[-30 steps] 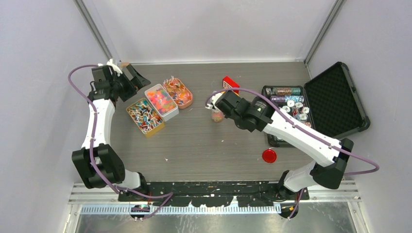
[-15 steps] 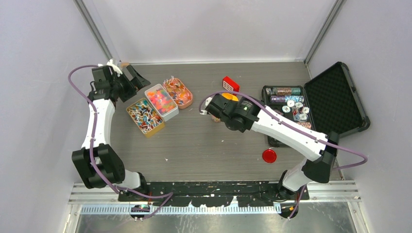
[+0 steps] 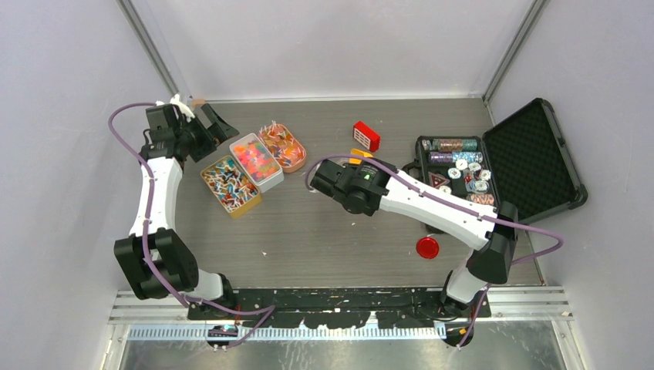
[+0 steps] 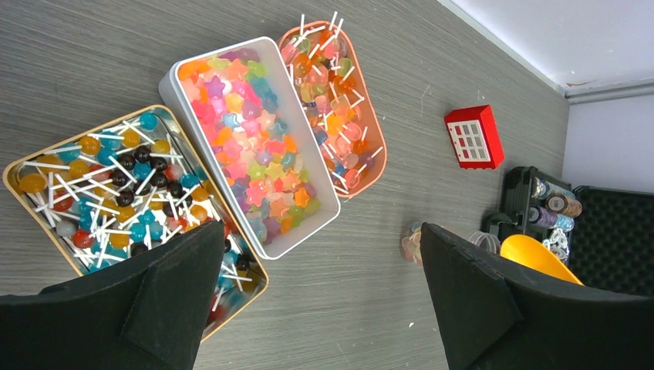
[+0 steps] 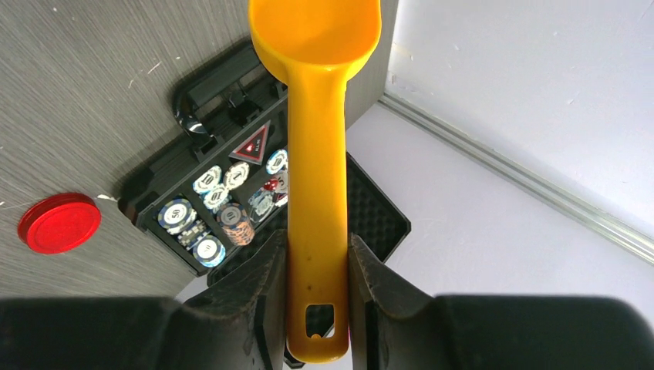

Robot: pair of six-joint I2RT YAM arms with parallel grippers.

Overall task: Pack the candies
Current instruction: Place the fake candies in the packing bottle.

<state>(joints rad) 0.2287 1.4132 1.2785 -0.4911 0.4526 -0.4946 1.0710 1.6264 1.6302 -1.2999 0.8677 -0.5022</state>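
The candies fill three open tins: lollipops in a gold tin (image 3: 230, 185) (image 4: 100, 193), star gummies in a white tin (image 3: 256, 160) (image 4: 247, 146), and more lollipops in an orange tin (image 3: 282, 146) (image 4: 332, 100). A small clear pot of candies (image 4: 411, 243) shows beside the right finger in the left wrist view; the right arm hides it from the top camera. My left gripper (image 3: 218, 123) (image 4: 322, 231) hangs open above the tins, holding nothing. My right gripper (image 3: 355, 168) (image 5: 316, 285) is shut on the handle of a yellow scoop (image 5: 316, 116) (image 3: 359, 154) whose bowl is empty.
A small red box (image 3: 366, 135) (image 4: 474, 137) lies behind the scoop. An open black case (image 3: 532, 154) (image 5: 370, 216) with poker chips sits at the right. A red disc (image 3: 427, 247) (image 5: 59, 223) lies near the front right.
My right arm has swung left with the scoop, now covering the small candy pot in the top view. The left arm has not moved.
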